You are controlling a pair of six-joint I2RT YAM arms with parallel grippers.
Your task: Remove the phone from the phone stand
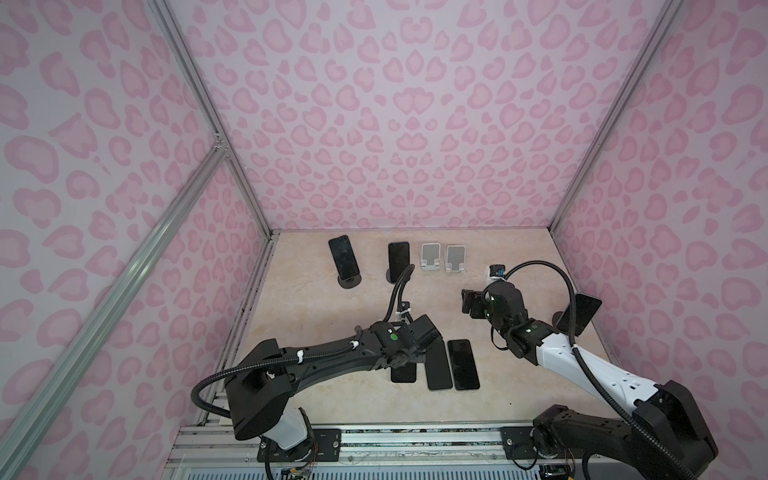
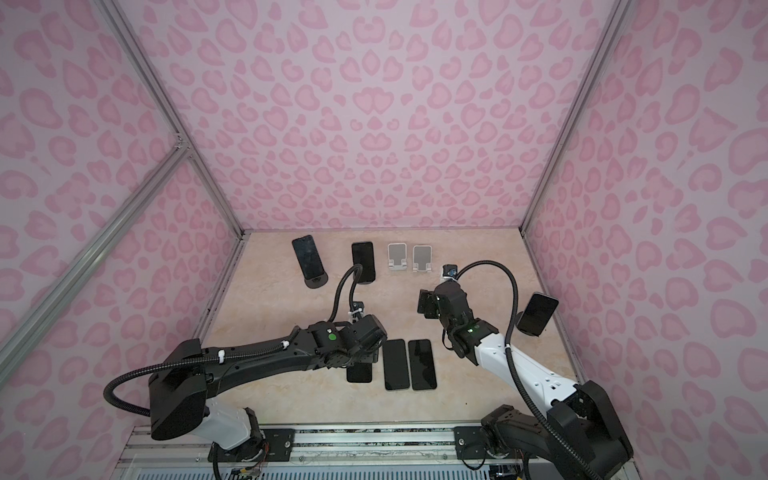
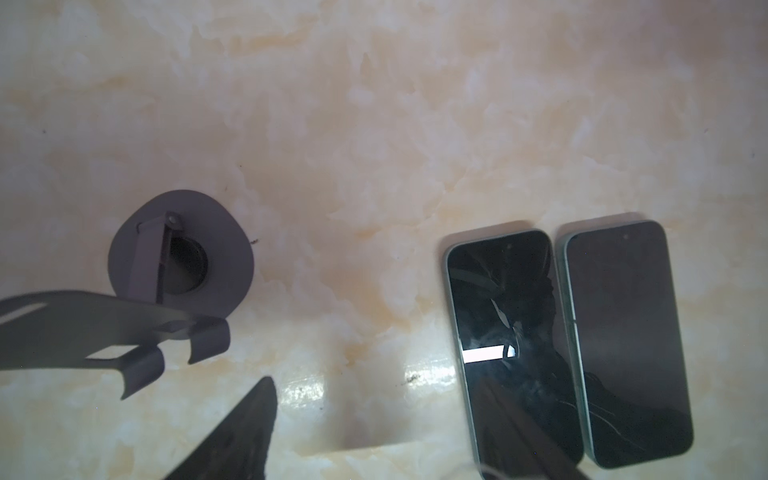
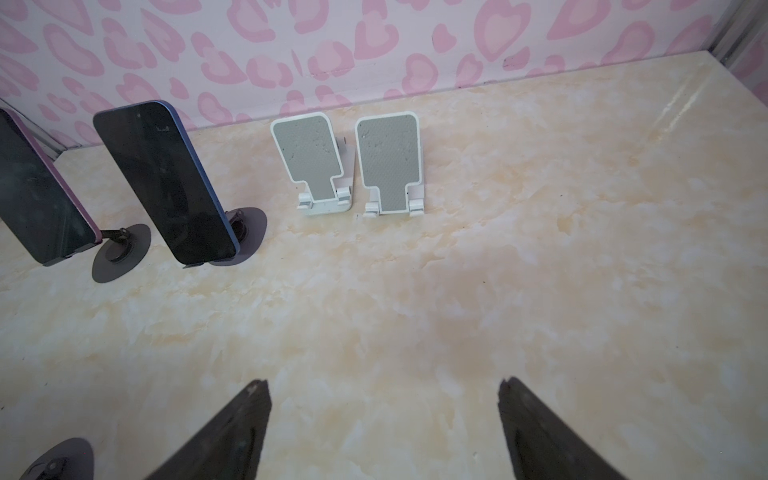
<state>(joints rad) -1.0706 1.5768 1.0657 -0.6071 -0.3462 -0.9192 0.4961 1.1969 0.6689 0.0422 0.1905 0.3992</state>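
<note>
Near the worktop's (image 1: 332,328) front edge, the left gripper (image 1: 405,359) is seemingly clamping a third phone (image 1: 403,374) beside two flat phones (image 1: 462,365). The right gripper (image 4: 383,381) is hanging with its jaws apart. Three more phones (image 1: 344,257) are waiting on stands (image 1: 349,282) along the back and right edges.

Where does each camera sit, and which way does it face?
Top views: above the arm bases, looking down at the table; both arms show.
Left wrist: on its arm, looking down at a dark stand, two phones; both jaws show.
Right wrist: on its arm, facing the wall and two white stands; open jaws show.
Shared: top views show these stands too.
</note>
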